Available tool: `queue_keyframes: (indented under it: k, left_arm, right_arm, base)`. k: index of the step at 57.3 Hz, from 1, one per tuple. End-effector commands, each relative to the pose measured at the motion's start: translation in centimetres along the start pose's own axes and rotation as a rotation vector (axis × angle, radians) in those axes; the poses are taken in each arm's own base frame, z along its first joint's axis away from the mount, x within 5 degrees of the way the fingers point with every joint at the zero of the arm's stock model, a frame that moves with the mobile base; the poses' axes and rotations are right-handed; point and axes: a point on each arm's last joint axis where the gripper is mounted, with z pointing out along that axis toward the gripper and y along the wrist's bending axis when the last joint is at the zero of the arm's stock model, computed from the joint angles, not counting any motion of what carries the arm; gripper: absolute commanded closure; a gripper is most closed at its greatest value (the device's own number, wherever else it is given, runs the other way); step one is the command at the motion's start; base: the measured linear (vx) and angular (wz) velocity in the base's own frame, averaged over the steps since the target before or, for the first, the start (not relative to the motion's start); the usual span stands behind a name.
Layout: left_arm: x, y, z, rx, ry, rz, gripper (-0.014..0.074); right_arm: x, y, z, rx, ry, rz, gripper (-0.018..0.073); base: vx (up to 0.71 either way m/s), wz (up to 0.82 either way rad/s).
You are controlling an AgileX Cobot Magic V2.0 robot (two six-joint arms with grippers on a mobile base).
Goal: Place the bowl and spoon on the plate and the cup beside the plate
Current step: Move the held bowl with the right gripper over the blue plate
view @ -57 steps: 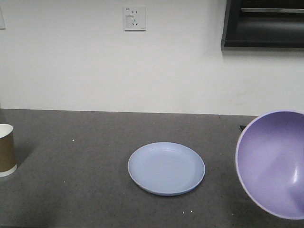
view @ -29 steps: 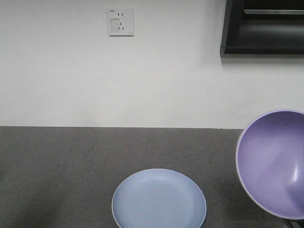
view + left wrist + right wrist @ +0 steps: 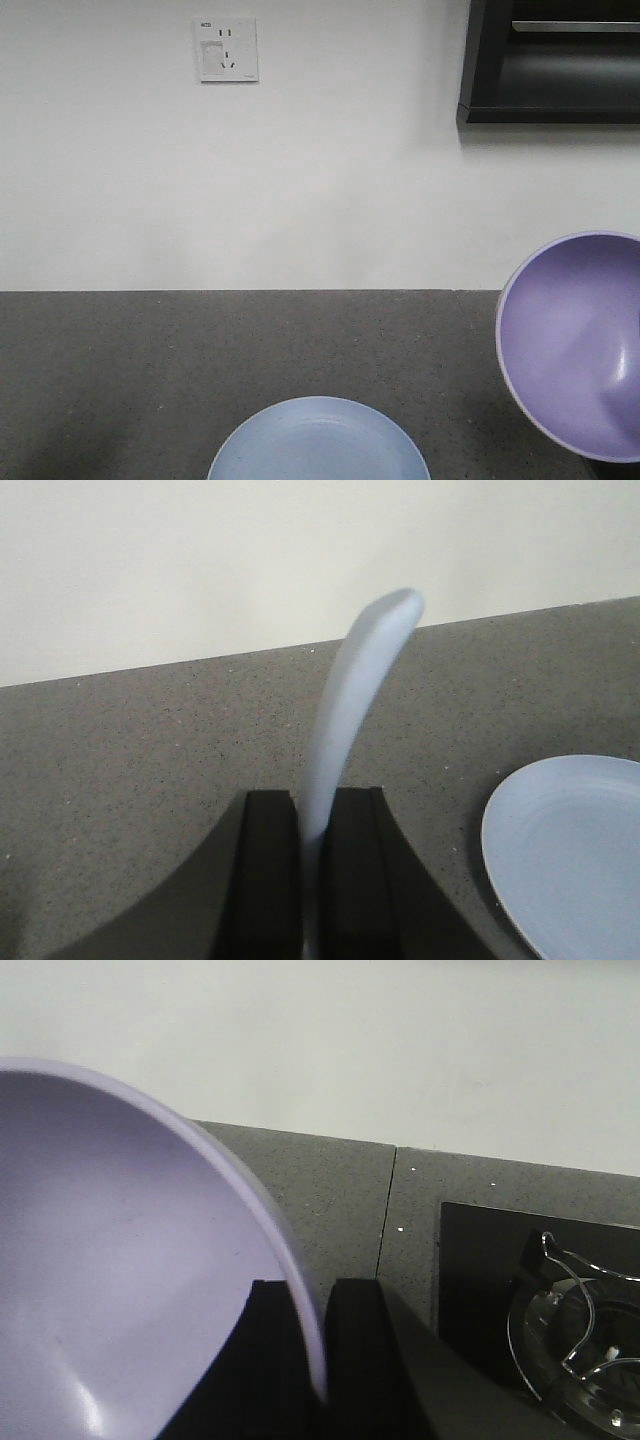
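Left gripper (image 3: 312, 815): closed on the spoon, whose handle is clamped between the two black fingers (image 3: 268, 870).
Spoon (image 3: 352, 705): pale blue-white; held upright above the countertop, rising from the jaws and curving to the right at its rounded top end. The part below the jaws is hidden.
Right gripper (image 3: 308, 1310): closed on the rim of the bowl, with one finger inside the wall and one outside.
Bowl (image 3: 575, 345): lavender-purple; held in the air and tipped on its side, so that its hollow is turned toward the front camera. It is carried over the right part of the countertop, to the right of the plate and apart from it.
Plate (image 3: 318, 440): light blue; laid flat on the countertop, well away from the back edge. Its near part is cut off in the front view.
Countertop (image 3: 120, 380): dark grey, speckled, met by a white wall (image 3: 300, 180) along its back edge.
Hob (image 3: 570, 1340): black, with a metal pan support, set into the right end of the countertop.
Socket (image 3: 225, 48): white, mounted high on the wall.
Cabinet (image 3: 550, 60): dark, fixed on the wall at the upper right.
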Motion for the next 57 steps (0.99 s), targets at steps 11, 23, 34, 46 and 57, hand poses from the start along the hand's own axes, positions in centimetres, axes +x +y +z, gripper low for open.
queue_keyframes:
  k: [11,23,34,46,57]
  left_arm:
    - [-1.56,-0.06,-0.56,-0.001,-0.110,-0.009,0.0599]
    - [-1.56,-0.06,-0.56,-0.001,-0.110,-0.009,0.0599]
    - [-1.56,-0.06,-0.56,-0.001,-0.110,-0.009,0.0599]
    - [-1.56,-0.06,-0.56,-0.001,-0.110,-0.009,0.0599]
    - [-1.56,-0.06,-0.56,-0.001,-0.110,-0.009,0.0599]
  right_arm:
    - [-1.56,-0.16,-0.74,0.023,-0.116,-0.006,0.0568]
    - [-1.56,-0.16,-0.74,0.023,-0.116,-0.006,0.0568]
    - [-1.56,-0.16,-0.74,0.023,-0.116,-0.006,0.0568]
    - [-1.71,-0.14,-0.75,0.021,-0.132,0.006,0.0568]
    - [-1.75,-0.02,-0.76,0.006,-0.137,0.035,0.0568]
  base:
    - [0.07,-0.04]
    - [0.02,-0.01]
    - [0.00,0.00]
    - [0.00,0.00]
    - [0.00,0.00]
